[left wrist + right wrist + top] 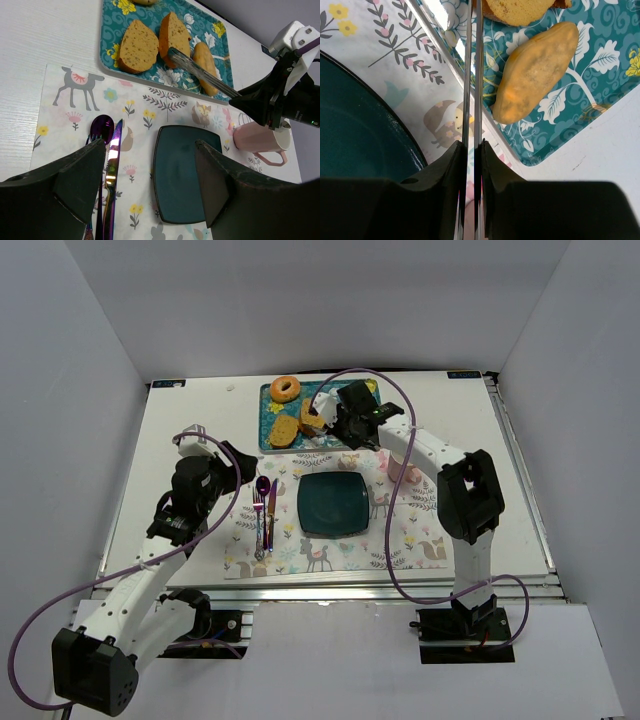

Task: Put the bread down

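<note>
Far centre edge of a white desk (520, 440): a teal floral rectangular tray (111, 30) carrying both slices of bread. Left bread slice (138, 46), flat, oval, golden-brown and toasted with a darker crust, lying face up near the tray's left edge. Right bread slice (175, 31), same colouring, tipped up on its edge just beside the first. Both well apart from the plate.

Clamped narrow on a pair of slim metal tongs (200, 72): the right gripper (471, 150), reaching in above the tray's near right corner, fingers (447, 170) pressed against the two blades, blades almost together. Tong tips at the lower edge of the right bread slice; impossible to tell whether pinching the crust or merely touching. Just right of the tongs, on the same tray, a narrow elongated yellow-brown roll (535, 70). At the tray's far left corner, a ring-shaped orange donut (276, 389).

Across the middle of the desk, a white placemat printed with animals and flowers (75, 105), bearing a dark teal square plate (333, 504), a shiny purple spoon (101, 130) and knife (114, 150) side by side just left of the plate, and a pink mug (257, 140) off the plate's far right corner.

Spread wide and holding nothing: the left gripper (149, 160), hanging by the placemat's far left corner, just left of the cutlery.
</note>
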`<state>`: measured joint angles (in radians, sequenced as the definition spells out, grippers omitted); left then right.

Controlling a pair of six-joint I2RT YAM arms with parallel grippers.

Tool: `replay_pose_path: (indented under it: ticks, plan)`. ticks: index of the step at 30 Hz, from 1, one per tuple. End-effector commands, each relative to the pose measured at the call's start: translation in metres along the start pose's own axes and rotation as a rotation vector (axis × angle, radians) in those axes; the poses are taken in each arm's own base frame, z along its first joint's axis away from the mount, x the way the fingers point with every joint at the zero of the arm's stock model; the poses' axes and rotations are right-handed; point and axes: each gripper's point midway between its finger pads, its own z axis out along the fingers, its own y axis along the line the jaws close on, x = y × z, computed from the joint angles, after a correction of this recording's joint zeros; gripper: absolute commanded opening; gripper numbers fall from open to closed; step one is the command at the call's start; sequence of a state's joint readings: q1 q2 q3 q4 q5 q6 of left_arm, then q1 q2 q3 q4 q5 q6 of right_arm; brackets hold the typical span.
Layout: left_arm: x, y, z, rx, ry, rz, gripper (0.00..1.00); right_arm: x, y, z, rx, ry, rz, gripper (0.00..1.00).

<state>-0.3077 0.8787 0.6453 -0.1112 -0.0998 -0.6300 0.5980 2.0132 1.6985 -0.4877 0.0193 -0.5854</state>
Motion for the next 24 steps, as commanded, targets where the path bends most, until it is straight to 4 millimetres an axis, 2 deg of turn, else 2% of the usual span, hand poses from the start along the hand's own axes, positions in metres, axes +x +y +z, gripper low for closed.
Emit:
replay_pose_path:
  ticks: [1, 4, 8, 13, 19, 21, 23, 24]
  plan:
    - [-0.01, -0.003, -0.005, 0.006, -0.041, -0.01, 0.81, -0.02, -0.007, -0.013, 0.03, -0.07, -0.003, 0.1]
    - [-0.01, -0.002, -0.005, 0.004, -0.044, -0.011, 0.81, -0.029, -0.005, -0.022, 0.017, -0.111, 0.006, 0.06]
    - [-0.01, -0.003, -0.005, 0.009, -0.044, -0.014, 0.81, -0.042, -0.006, -0.045, 0.016, -0.175, 0.01, 0.04]
    - [-0.01, -0.005, -0.003, 0.016, -0.044, -0.016, 0.81, -0.046, 0.005, -0.065, -0.019, -0.219, 0.007, 0.03]
    - [-0.01, -0.006, -0.002, 0.023, -0.043, -0.016, 0.81, -0.035, 0.022, -0.08, -0.065, -0.232, -0.001, 0.03]
    - [-0.011, -0.006, -0.003, 0.022, -0.044, -0.013, 0.81, -0.023, 0.032, -0.082, -0.09, -0.216, -0.019, 0.03]
    - [-0.01, -0.006, -0.003, 0.019, -0.043, -0.011, 0.81, -0.021, 0.041, -0.099, -0.114, -0.243, -0.037, 0.03]
    - [-0.01, -0.005, -0.003, 0.019, -0.046, -0.011, 0.81, -0.01, 0.05, -0.11, -0.131, -0.237, -0.057, 0.02]
